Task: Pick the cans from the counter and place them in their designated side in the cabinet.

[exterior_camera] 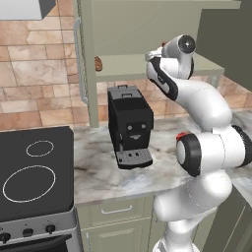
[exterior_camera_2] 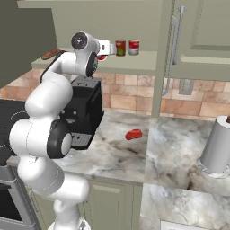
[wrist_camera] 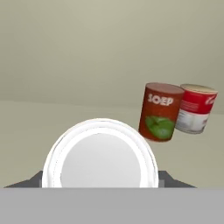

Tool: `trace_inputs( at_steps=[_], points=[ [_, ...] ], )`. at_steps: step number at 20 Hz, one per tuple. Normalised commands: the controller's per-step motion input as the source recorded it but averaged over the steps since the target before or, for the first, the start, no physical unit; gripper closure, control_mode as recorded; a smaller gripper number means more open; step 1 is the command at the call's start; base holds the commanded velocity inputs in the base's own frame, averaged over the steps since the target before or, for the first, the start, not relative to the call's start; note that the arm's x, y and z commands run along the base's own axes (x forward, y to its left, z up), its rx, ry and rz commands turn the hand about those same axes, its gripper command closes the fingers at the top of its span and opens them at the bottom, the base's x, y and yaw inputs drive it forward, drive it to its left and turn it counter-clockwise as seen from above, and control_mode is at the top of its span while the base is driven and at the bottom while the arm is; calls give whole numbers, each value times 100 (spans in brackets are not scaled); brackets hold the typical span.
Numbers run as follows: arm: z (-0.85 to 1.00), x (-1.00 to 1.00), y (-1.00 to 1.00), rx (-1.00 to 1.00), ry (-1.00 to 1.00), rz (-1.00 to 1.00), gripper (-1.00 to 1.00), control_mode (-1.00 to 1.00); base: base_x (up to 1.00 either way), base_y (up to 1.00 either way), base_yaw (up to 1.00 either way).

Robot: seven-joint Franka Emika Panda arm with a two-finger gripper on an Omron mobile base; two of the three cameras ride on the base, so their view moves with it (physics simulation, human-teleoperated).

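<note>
Two cans stand side by side on the cabinet shelf (exterior_camera_2: 139,62). The dark can (exterior_camera_2: 120,47) (wrist_camera: 159,111) has a red-and-green label. The red can with a white band (exterior_camera_2: 134,46) (wrist_camera: 195,108) is just right of it. My gripper (exterior_camera_2: 112,47) (wrist_camera: 106,179) is level with the shelf, a little left of the dark can and apart from both cans. Its dark tips stand wide apart. Between them sits a white round rim with a grey middle (wrist_camera: 100,153); I cannot tell what it is. The marbled counter (exterior_camera_2: 112,155) (exterior_camera: 98,172) lies below.
A black coffee machine (exterior_camera: 130,125) (exterior_camera_2: 85,112) stands on the counter under the shelf. A small red lumpy object (exterior_camera_2: 133,134) lies on the counter. A brown item (exterior_camera: 98,63) sits at the shelf's left end. The cabinet's silver handle (exterior_camera_2: 173,54), a paper towel roll (exterior_camera_2: 218,143) and the stovetop (exterior_camera: 34,172) are nearby.
</note>
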Motion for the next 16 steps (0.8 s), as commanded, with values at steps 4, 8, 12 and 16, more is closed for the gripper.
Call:
trace_inputs(
  at_steps=[4, 8, 12, 16],
  points=[
    [-9, 23, -5, 0, 1, 0, 100, -100, 0, 0, 0],
    [-7, 29, -2, 0, 0, 0, 100, -100, 0, 0, 0],
    [-12, 30, -4, 0, 0, 0, 100, -100, 0, 0, 0],
    [-13, 32, -2, 0, 0, 0, 100, -100, 0, 0, 0]
  ],
)
